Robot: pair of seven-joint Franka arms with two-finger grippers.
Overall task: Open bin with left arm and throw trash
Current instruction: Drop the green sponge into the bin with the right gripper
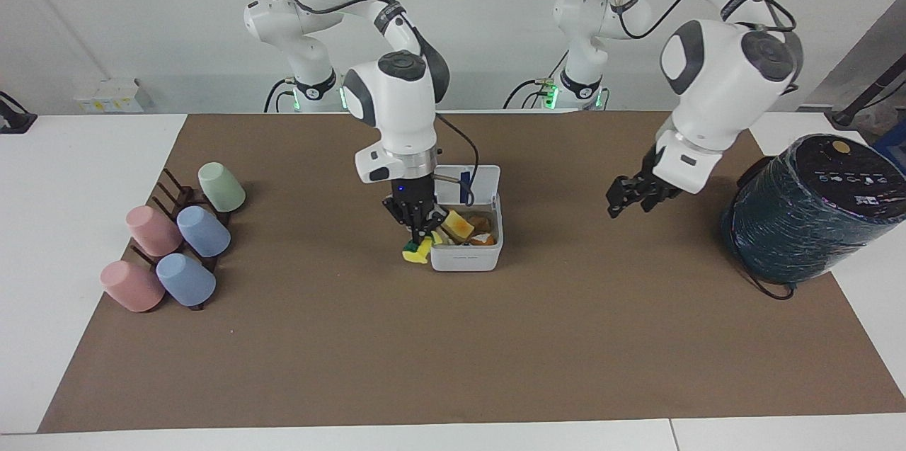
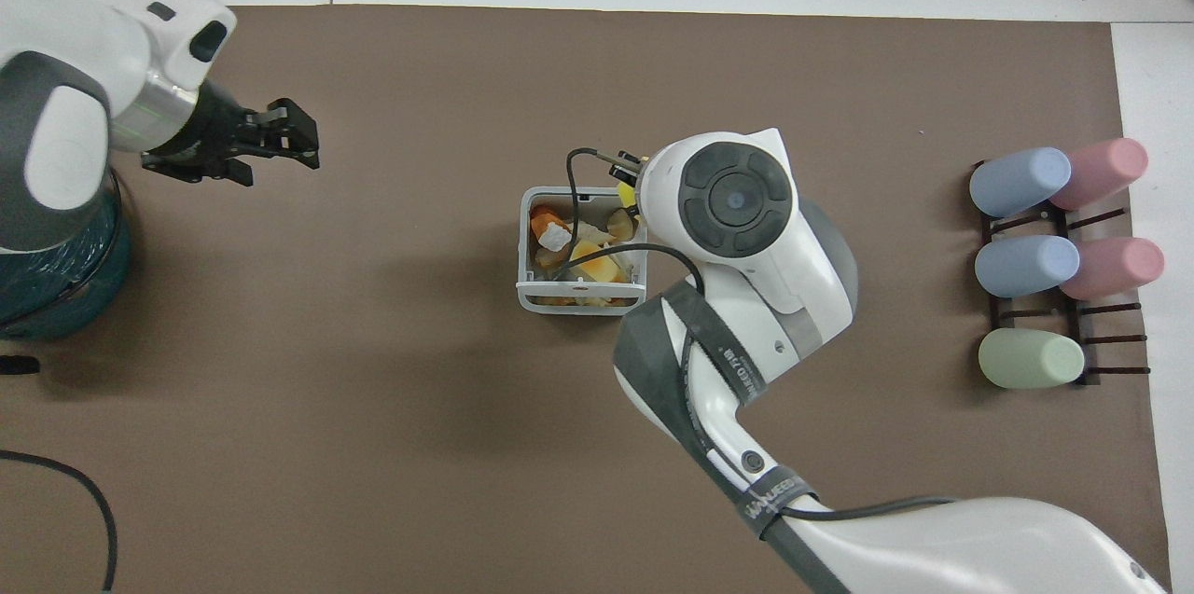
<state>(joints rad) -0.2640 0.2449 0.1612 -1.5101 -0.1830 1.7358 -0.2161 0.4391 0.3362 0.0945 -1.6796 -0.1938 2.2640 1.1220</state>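
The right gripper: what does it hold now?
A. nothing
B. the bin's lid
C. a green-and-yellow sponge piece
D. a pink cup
C: the right gripper is shut on the sponge piece, raised at the edge of the open bin.
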